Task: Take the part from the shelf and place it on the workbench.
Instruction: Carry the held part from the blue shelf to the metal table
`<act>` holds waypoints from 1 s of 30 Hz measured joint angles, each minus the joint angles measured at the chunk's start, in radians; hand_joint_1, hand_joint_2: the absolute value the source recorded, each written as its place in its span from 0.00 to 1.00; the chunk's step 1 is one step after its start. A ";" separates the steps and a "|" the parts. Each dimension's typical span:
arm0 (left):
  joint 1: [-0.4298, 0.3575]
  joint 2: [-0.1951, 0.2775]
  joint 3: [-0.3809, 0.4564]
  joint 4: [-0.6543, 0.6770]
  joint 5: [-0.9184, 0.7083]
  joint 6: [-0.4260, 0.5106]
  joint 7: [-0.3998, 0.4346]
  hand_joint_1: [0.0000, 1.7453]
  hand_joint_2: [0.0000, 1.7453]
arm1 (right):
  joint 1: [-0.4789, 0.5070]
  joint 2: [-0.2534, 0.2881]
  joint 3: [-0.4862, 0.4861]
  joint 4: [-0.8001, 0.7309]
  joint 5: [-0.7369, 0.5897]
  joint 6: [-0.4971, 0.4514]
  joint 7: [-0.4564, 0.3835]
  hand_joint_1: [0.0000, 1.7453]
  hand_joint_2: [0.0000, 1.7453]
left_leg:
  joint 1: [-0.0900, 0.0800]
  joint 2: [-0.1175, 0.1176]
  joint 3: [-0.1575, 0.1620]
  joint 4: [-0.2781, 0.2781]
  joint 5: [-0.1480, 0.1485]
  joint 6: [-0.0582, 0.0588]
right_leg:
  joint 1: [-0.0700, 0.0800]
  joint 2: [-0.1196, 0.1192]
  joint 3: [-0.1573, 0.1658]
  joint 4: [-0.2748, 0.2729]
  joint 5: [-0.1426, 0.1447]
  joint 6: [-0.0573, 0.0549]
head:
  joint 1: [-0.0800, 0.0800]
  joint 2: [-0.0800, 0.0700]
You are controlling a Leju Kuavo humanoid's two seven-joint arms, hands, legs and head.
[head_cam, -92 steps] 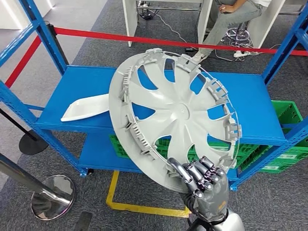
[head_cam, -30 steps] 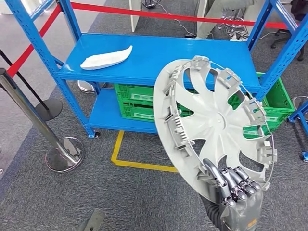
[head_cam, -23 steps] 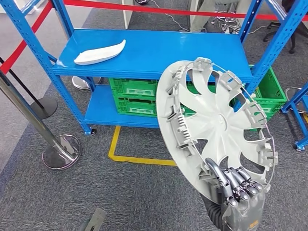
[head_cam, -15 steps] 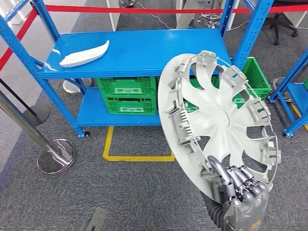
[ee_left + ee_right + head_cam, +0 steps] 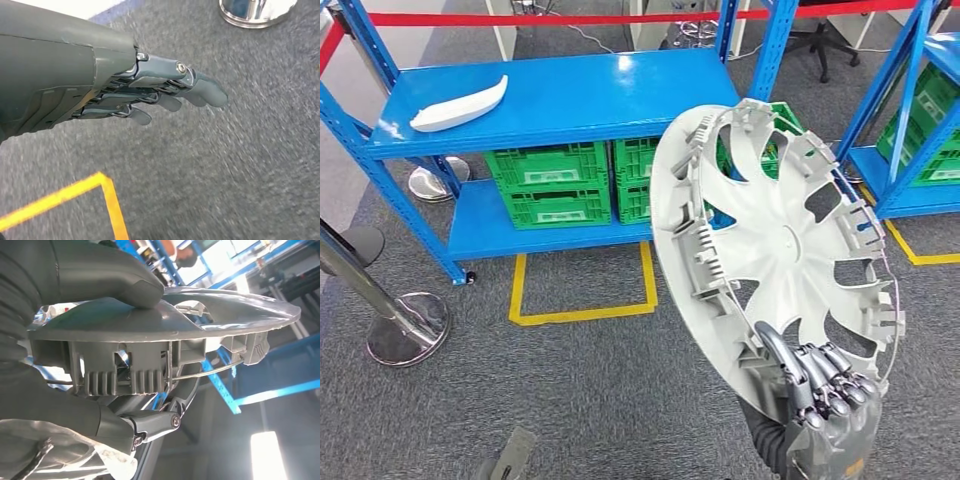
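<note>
A large grey wheel cover [image 5: 773, 250] is held upright and tilted in front of me, its ribbed inner side facing the camera. My right hand [image 5: 822, 395] grips its lower rim, fingers curled over the edge. The right wrist view shows the wheel cover [image 5: 170, 325] edge-on, clamped between the thumb above and the fingers [image 5: 151, 426] below. My left hand [image 5: 158, 95] hangs over the grey carpet with its fingers stretched out straight, holding nothing. The blue shelf [image 5: 569, 95] stands behind, at the upper left.
A white curved part [image 5: 460, 105] lies on the shelf's top board. Green crates [image 5: 550, 185] sit on the lower board. A second blue rack [image 5: 909, 110] stands at the right. A chrome post base [image 5: 407, 330] is on the carpet at left, beside yellow floor tape [image 5: 580, 312].
The whole scene has slid left and away as the camera turned right; a second rack has come into view. The wheel cover stays in my right hand's grip at the same place.
</note>
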 joint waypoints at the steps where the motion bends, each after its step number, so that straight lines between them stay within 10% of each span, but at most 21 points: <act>1: 0.001 0.001 0.000 0.000 0.000 0.000 0.000 0.00 1.00 | -0.002 -0.002 0.001 0.000 0.000 0.000 0.002 1.00 1.00 | -0.001 0.013 -0.017 0.001 0.013 0.002 | -0.002 -0.018 -0.014 0.064 -0.059 0.005 | 0.002 0.000; 3: 0.002 0.002 0.000 0.000 -0.001 -0.001 0.000 0.00 1.00 | -0.004 -0.006 0.004 0.000 0.004 0.000 0.011 1.00 1.00 | -0.002 0.043 -0.053 0.004 0.040 0.000 | -0.007 -0.030 -0.026 0.193 -0.103 0.016 | 0.003 0.000; 5: 0.001 0.002 0.000 0.000 -0.001 -0.002 0.001 0.00 1.00 | -0.003 -0.010 0.009 0.000 0.010 0.000 0.024 1.00 1.00 | -0.002 0.072 -0.096 0.013 0.066 -0.005 | -0.013 -0.036 0.009 0.232 -0.040 0.026 | 0.004 0.000; 7: 0.001 0.004 0.000 0.000 -0.001 -0.003 0.001 0.00 1.00 | -0.003 -0.015 0.013 0.000 0.015 0.000 0.036 1.00 1.00 | -0.003 0.095 -0.136 0.028 0.086 -0.015 | -0.019 -0.065 0.122 0.127 -0.007 0.036 | 0.004 0.000; 9: 0.001 0.006 0.000 0.000 -0.002 -0.003 0.002 0.00 1.00 | -0.004 -0.018 0.017 -0.002 0.016 0.000 0.042 1.00 1.00 | -0.004 0.112 -0.157 0.047 0.101 -0.026 | -0.016 -0.098 0.246 -0.042 -0.061 0.031 | 0.004 0.000; 11: 0.000 0.006 0.000 0.000 -0.002 -0.003 0.002 0.00 1.00 | -0.004 -0.020 0.018 -0.003 0.017 0.000 0.044 1.00 1.00 | 0.001 0.128 -0.163 0.056 0.117 -0.036 | -0.006 -0.096 0.281 -0.117 -0.094 0.010 | 0.006 0.000; 13: 0.001 0.006 0.000 0.000 -0.002 -0.004 0.002 0.00 1.00 | -0.004 -0.021 0.018 -0.004 0.019 0.000 0.045 1.00 1.00 | 0.011 0.115 -0.170 0.066 0.102 -0.048 | -0.003 -0.081 0.259 -0.112 -0.079 -0.012 | 0.007 0.000; 18: 0.007 0.004 0.000 0.000 -0.004 -0.004 0.002 0.00 1.00 | -0.006 -0.026 0.022 -0.006 0.028 0.000 0.062 1.00 1.00 | 0.014 0.024 -0.204 0.310 -0.108 -0.051 | 0.009 -0.030 0.186 -0.106 -0.011 -0.042 | 0.002 0.000; 20: 0.007 0.005 -0.001 0.000 -0.008 -0.006 0.002 0.00 1.00 | -0.005 -0.028 0.023 -0.006 0.029 0.000 0.066 1.00 1.00 | 0.006 0.019 -0.175 0.330 -0.073 -0.035 | 0.016 -0.004 0.148 -0.095 0.013 -0.045 | 0.002 0.000; 22: 0.006 0.006 -0.002 0.000 -0.012 -0.010 0.002 0.00 1.00 | -0.003 -0.029 0.023 -0.007 0.029 0.000 0.068 1.00 1.00 | -0.006 -0.010 -0.093 0.224 -0.023 -0.012 | 0.019 0.020 0.115 -0.085 0.030 -0.044 | 0.002 0.000; 25: 0.005 0.010 -0.004 0.000 -0.018 -0.016 0.000 0.00 1.00 | 0.000 -0.029 0.021 -0.010 0.030 0.000 0.069 1.00 1.00 | -0.014 -0.059 0.015 0.042 -0.037 0.007 | 0.018 0.049 0.089 -0.078 0.056 -0.036 | 0.002 0.000; 28: 0.002 0.004 -0.006 0.000 -0.019 -0.020 -0.001 0.00 1.00 | 0.006 -0.030 0.017 -0.015 0.030 0.000 0.065 1.00 1.00 | -0.011 -0.032 0.018 0.010 -0.025 0.005 | 0.016 0.056 0.068 -0.072 0.068 -0.023 | 0.001 0.000; 30: 0.001 0.000 -0.007 0.000 -0.019 -0.020 -0.001 0.00 1.00 | 0.009 -0.030 0.013 -0.017 0.030 0.000 0.060 1.00 1.00 | -0.006 -0.004 0.005 0.000 -0.004 0.007 | 0.014 0.015 0.031 -0.005 0.013 -0.013 | 0.005 0.000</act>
